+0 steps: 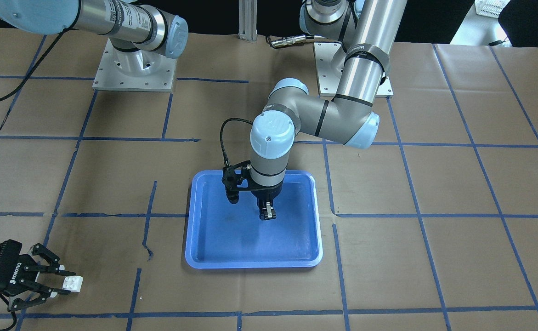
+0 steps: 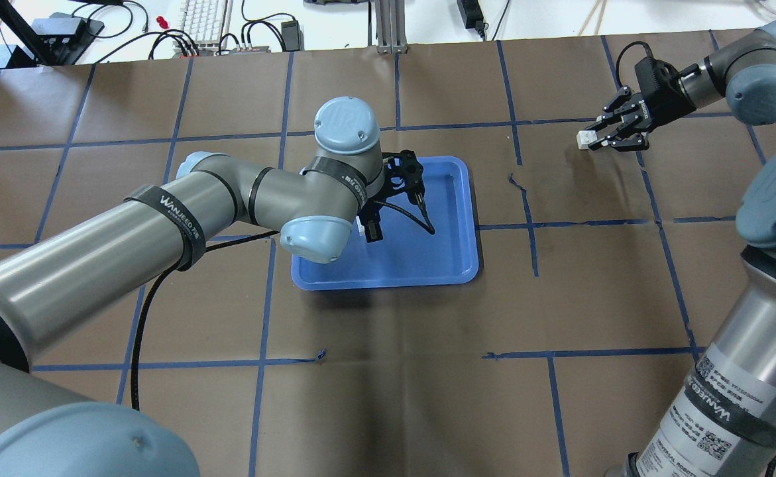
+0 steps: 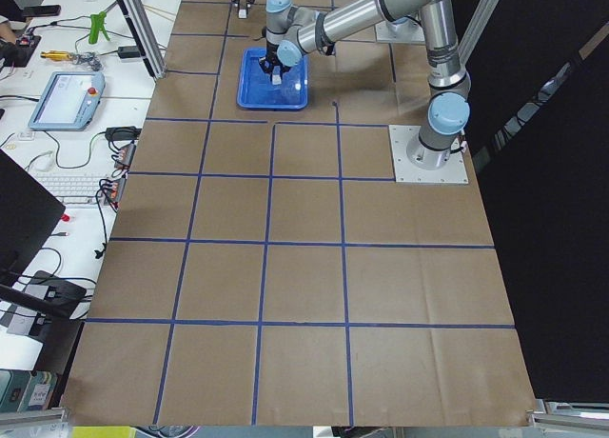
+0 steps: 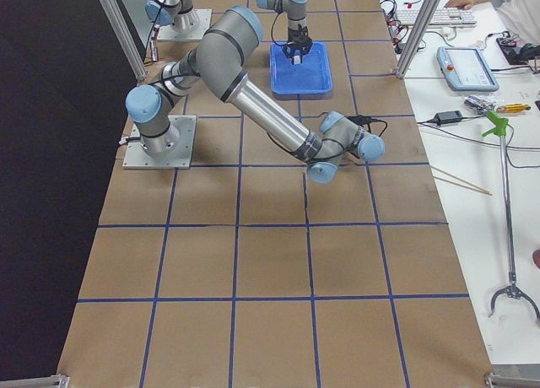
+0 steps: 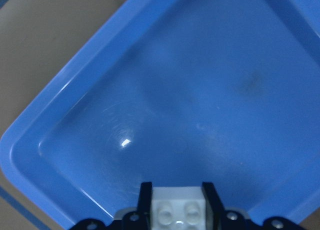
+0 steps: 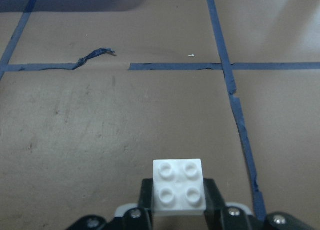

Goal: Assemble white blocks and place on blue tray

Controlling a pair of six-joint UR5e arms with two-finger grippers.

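Observation:
The blue tray (image 1: 232,236) lies at the table's middle; it also shows in the overhead view (image 2: 434,258). My left gripper (image 1: 267,215) hangs over the tray's inside, fingers down, shut on one white block (image 5: 177,210), held just above the tray floor (image 5: 200,90). My right gripper (image 1: 62,280) is far from the tray, low over the brown paper, shut on the second white block (image 1: 74,283). In the right wrist view that block (image 6: 179,190) sits studs-up between the fingers. In the overhead view the right gripper (image 2: 592,139) is at the far right.
The table is covered in brown paper with a blue tape grid (image 2: 530,225). A torn bit of tape (image 6: 92,57) lies ahead of the right gripper. The arm bases (image 1: 133,69) stand at the table's robot side. Desks with keyboards and cables (image 2: 202,20) lie beyond the table.

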